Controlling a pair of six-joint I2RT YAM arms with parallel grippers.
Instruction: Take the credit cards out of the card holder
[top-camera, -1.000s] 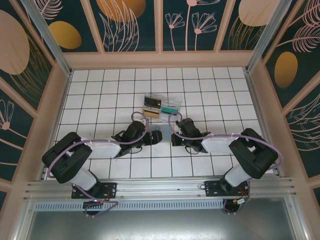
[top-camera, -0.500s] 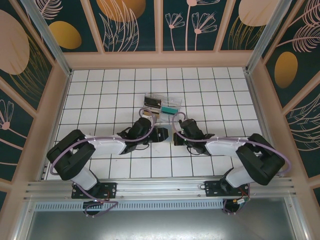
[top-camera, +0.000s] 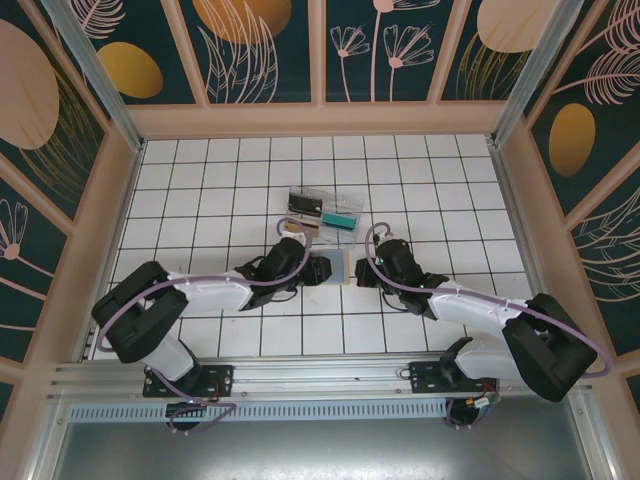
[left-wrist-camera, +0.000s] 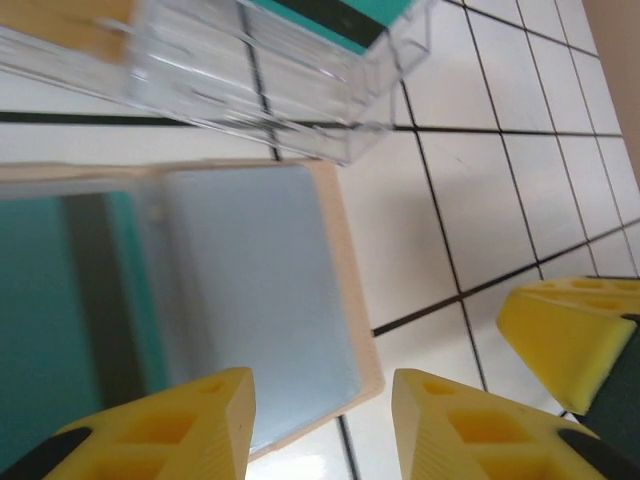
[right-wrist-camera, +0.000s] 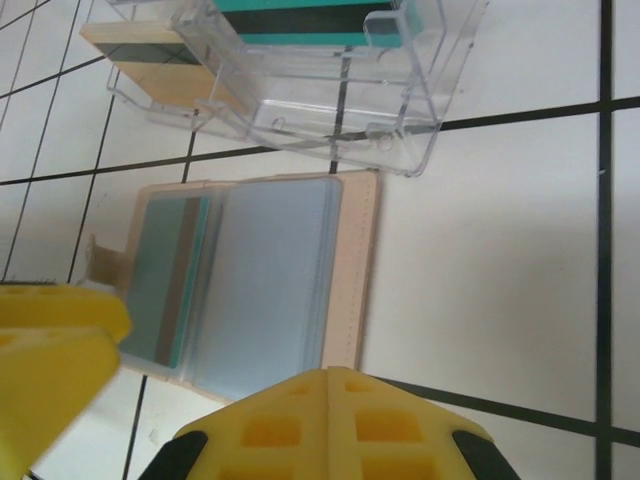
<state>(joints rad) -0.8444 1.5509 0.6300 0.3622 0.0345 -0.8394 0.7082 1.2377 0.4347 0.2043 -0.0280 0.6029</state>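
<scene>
The card holder (top-camera: 337, 265) lies open and flat on the white tiled table (top-camera: 200, 180), about in the middle, between the two grippers and on the near side of a clear plastic tray (top-camera: 325, 208). In the wrist views its far edge is just beside the wall of the tray, but I cannot tell if they touch. The rim of the holder is tan and the inside is blue-grey. A teal card (right-wrist-camera: 168, 280) with a dark stripe sits in the half toward the left arm, in a clear pocket beside the blue-grey half. The left gripper (left-wrist-camera: 320, 420) hangs low over the near edge of the other half. Its yellow fingers (left-wrist-camera: 170, 425) stand apart with a clear gap, and a corner of the holder shows in this gap. The left wrist view shows nothing pinched between them, and I cannot tell if a finger touches the holder. The right gripper (right-wrist-camera: 330, 425) is closed completely, its two fingers pressed together with only a seam between them, and it has hold of nothing. It sits just beside the near edge of the holder, toward the right arm. In the tray a second teal card (right-wrist-camera: 310, 15) with a black stripe sits in one compartment, and a tan card (right-wrist-camera: 150, 45) with a dark stripe lies in the compartment beside it.
</scene>
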